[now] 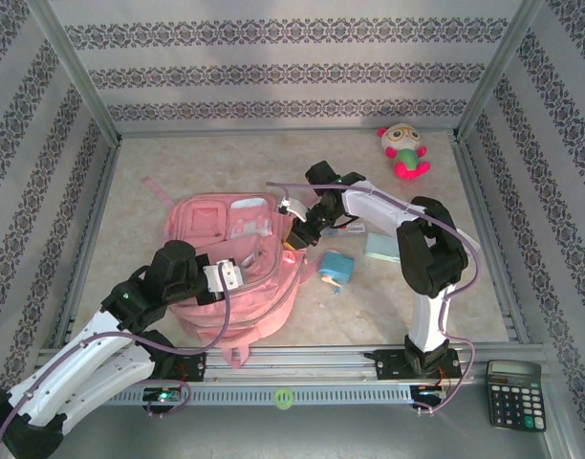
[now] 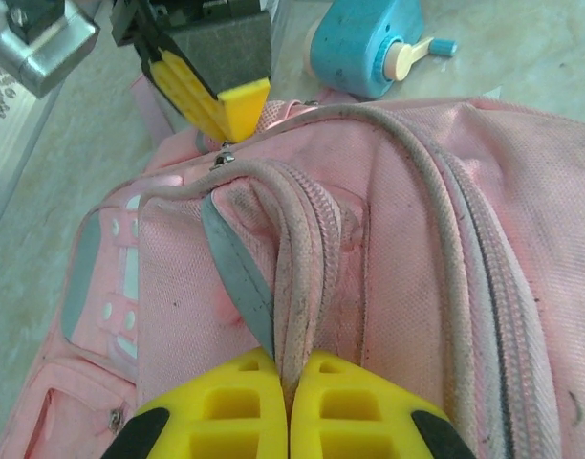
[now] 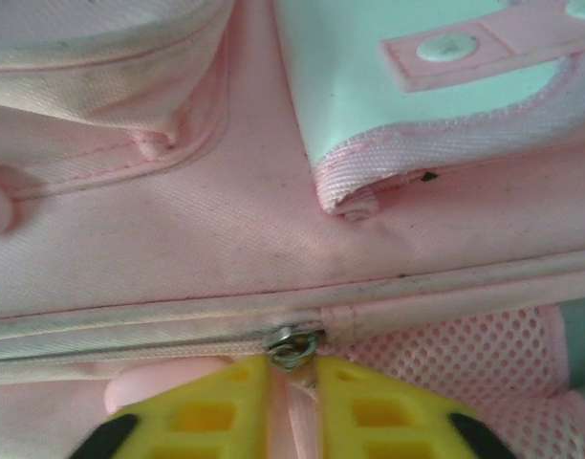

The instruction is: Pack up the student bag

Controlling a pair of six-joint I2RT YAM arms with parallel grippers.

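Pink woven student bag (image 1: 259,308) (grubby piping) is clamped by left jaws at rim (image 2: 294,287), right jaws at zip-pull (image 3: 292,346).

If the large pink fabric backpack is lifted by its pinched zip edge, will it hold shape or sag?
Likely sags: the large pink fabric backpack is soft cloth, folded where the left fingers pinch its zip edge. Probably light for its size, since it lies slumped flat. The coarse weave looks grippy rather than slippery.
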